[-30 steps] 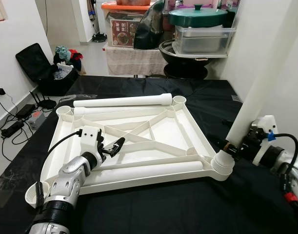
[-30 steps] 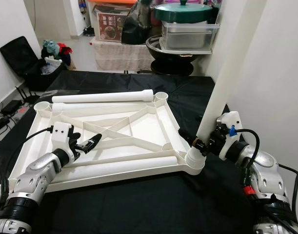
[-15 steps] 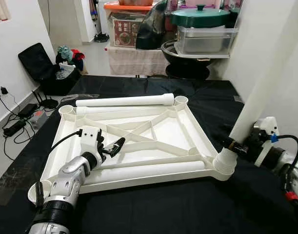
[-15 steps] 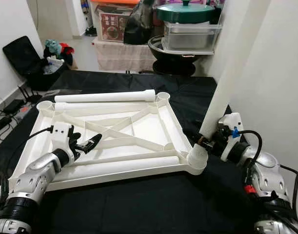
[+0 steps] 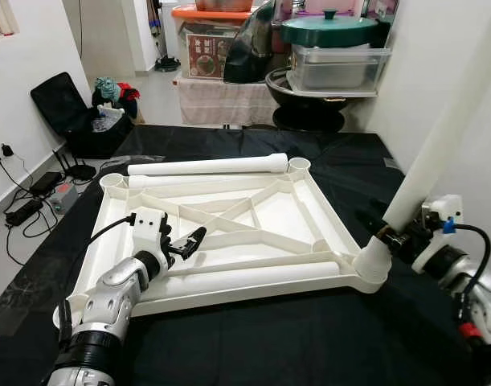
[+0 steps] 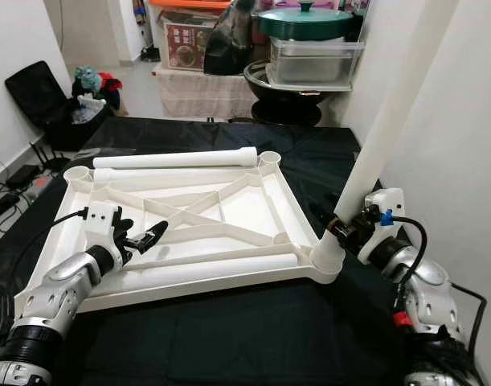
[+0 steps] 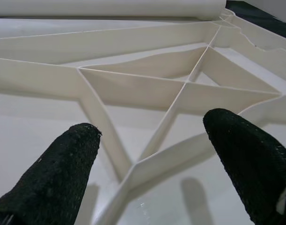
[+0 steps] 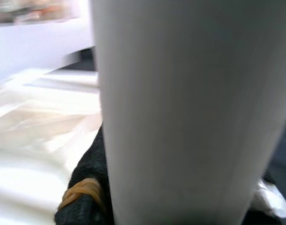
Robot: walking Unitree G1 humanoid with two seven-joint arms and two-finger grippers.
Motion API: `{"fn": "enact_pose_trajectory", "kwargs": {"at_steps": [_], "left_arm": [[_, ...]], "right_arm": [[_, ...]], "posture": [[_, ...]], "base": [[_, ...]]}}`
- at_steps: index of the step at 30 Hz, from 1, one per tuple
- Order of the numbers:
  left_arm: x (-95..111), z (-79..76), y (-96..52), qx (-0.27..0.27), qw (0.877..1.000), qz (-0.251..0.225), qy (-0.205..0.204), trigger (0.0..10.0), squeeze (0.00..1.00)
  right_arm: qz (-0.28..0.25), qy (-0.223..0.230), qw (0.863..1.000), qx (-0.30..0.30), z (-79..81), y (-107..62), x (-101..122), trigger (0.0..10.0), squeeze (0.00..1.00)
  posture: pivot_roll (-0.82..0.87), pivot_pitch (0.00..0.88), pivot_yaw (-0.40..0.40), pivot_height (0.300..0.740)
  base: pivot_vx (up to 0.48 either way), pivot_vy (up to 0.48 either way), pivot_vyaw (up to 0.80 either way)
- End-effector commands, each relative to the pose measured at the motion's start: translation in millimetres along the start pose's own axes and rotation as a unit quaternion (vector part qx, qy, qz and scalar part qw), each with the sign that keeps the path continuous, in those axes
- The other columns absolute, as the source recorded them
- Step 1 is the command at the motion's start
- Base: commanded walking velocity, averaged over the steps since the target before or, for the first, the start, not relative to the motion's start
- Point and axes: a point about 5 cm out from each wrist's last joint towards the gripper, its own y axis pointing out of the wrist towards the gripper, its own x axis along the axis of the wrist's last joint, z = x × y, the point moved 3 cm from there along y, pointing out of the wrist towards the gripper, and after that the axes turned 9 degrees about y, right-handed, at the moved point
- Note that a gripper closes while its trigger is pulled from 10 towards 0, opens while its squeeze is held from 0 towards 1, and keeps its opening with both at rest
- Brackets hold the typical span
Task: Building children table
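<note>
Left eye view: the left gripper (image 5: 187, 243) hovers over the near-left part of the upturned white table top (image 5: 229, 233), its black fingers (image 7: 63, 173) spread apart above the ribs, touching nothing. At the near-right corner, the right gripper (image 5: 387, 235) clamps its fingers around a long white table leg (image 5: 446, 137), which stands tilted in the corner socket (image 5: 372, 264). Three loose legs lie on the top: one (image 5: 253, 279) along the near edge, two side by side along the far edge. Farther off, a green pot (image 5: 329, 29) sits on a clear plastic box.
</note>
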Motion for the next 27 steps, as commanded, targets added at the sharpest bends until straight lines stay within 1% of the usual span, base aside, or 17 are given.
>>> {"fn": "enact_pose_trajectory", "kwargs": {"at_steps": [1, 4, 6, 9, 10, 11, 12, 13, 15, 16, 18, 19, 20, 21, 22, 24, 27], "left_arm": [[-5.2, 0.8, -1.2, 0.0, 1.0, 0.013, 0.01, 10.0, 0.0], [-6.3, 1.9, -1.7, 0.003, 1.0, 0.014, 0.009, 10.0, 0.0], [-6.8, 2.3, -2.0, 0.003, 1.0, 0.015, 0.008, 10.0, 0.0], [-7.2, 2.1, -1.8, 0.004, 1.0, 0.015, 0.008, 10.0, 0.0], [-7.2, 2.1, -1.8, 0.004, 1.0, 0.015, 0.008, 10.0, 0.0], [-7.3, 1.7, -1.0, 0.003, 1.0, 0.015, 0.008, 10.0, 0.0], [-7.3, 1.7, -1.0, 0.003, 1.0, 0.015, 0.008, 10.0, 0.0], [-6.9, 1.0, 0.0, 0.003, 1.0, 0.014, 0.007, 10.0, 0.0], [-6.9, 1.0, 0.0, 0.003, 1.0, 0.014, 0.007, 10.0, 0.0], [-6.6, 0.2, 1.0, 0.004, 1.0, 0.013, 0.007, 10.0, 0.0], [-6.6, 0.2, 1.0, 0.004, 1.0, 0.013, 0.007, 10.0, 0.0], [-6.3, -0.2, 1.5, 0.004, 1.0, 0.013, 0.005, 10.0, 0.0], [-6.3, -0.2, 1.5, 0.004, 1.0, 0.013, 0.005, 10.0, 0.0], [-7.3, -0.4, 1.3, 0.007, 1.0, 0.013, 0.003, 10.0, 0.0], [-7.3, -0.4, 1.3, 0.007, 1.0, 0.013, 0.003, 10.0, 0.0], [-8.8, -0.9, 0.6, 0.008, 1.0, 0.014, 0.002, 10.0, 0.0], [-9.6, -1.3, 0.6, 0.008, 1.0, 0.015, 0.001, 10.0, 0.0]], "right_arm": [[-0.035, -0.012, 0.997, -0.067, -7.8, -0.6, 15.4, 0.0, 0.0], [0.004, -0.048, 0.991, -0.122, 14.7, -2.1, -5.7, 0.0, 0.0], [0.007, -0.056, 0.988, -0.144, 21.7, -3.3, -10.6, 0.0, 0.0], [0.022, -0.049, 0.986, -0.157, 38.5, -3.8, -22.4, 0.0, 0.0], [0.022, -0.049, 0.986, -0.157, 38.5, -3.8, -22.4, 0.0, 0.0], [0.065, -0.054, 0.981, -0.175, 52.8, -5.3, -39.9, 0.0, 0.0], [0.065, -0.054, 0.981, -0.175, 52.8, -5.3, -39.9, 0.0, 0.0], [0.086, -0.049, 0.975, -0.2, 53.5, -7.2, -48.7, 0.0, 0.0], [0.086, -0.049, 0.975, -0.2, 53.5, -7.2, -48.7, 0.0, 0.0], [0.097, -0.041, 0.969, -0.223, 52.5, -8.8, -53.9, 0.0, 0.0], [0.097, -0.041, 0.969, -0.223, 52.5, -8.8, -53.9, 0.0, 0.0], [0.102, -0.029, 0.962, -0.253, 47.8, -10.8, -56.0, 0.0, 0.0], [0.102, -0.029, 0.962, -0.253, 47.8, -10.8, -56.0, 0.0, 0.0], [0.099, -0.003, 0.948, -0.302, 42.8, -14.5, -53.4, 0.0, 0.0], [0.099, -0.003, 0.948, -0.302, 42.8, -14.5, -53.4, 0.0, 0.0], [0.097, 0.008, 0.949, -0.299, 48.7, -12.5, -49.9, 10.0, 0.0], [0.089, 0.005, 0.955, -0.282, 52.2, -10.1, -47.0, 10.0, 0.0]], "posture": [[0.05, 0.0, -0.038, 0.74], [0.05, 0.0, -0.038, 0.74], [0.05, 0.0, -0.037, 0.74], [0.04, 0.0, -0.036, 0.74], [0.04, 0.0, -0.036, 0.74], [0.04, 0.0, -0.036, 0.74], [0.04, 0.0, -0.036, 0.74], [0.04, 0.0, -0.041, 0.74], [0.04, 0.0, -0.041, 0.74], [0.03, 0.0, -0.043, 0.74], [0.03, 0.0, -0.043, 0.74], [0.03, 0.0, -0.046, 0.74], [0.03, 0.0, -0.046, 0.74], [0.03, 0.0, -0.051, 0.74], [0.03, 0.0, -0.051, 0.74], [0.03, 0.0, -0.05, 0.74], [0.03, 0.0, -0.048, 0.74]], "base": [[0.0, 0.0, 0.0], [0.0, 0.0, 0.0], [0.0, 0.0, 0.0], [0.0, 0.0, 0.0], [0.0, 0.0, 0.0], [0.0, 0.0, 0.0], [0.0, 0.0, 0.0], [0.0, 0.0, 0.0], [0.0, 0.0, 0.0], [0.0, 0.0, 0.0], [0.0, 0.0, 0.0], [0.0, 0.0, 0.0], [0.0, 0.0, 0.0], [0.0, 0.0, 0.0], [0.0, 0.0, 0.0], [0.0, 0.0, 0.0], [0.0, 0.0, 0.0]]}}
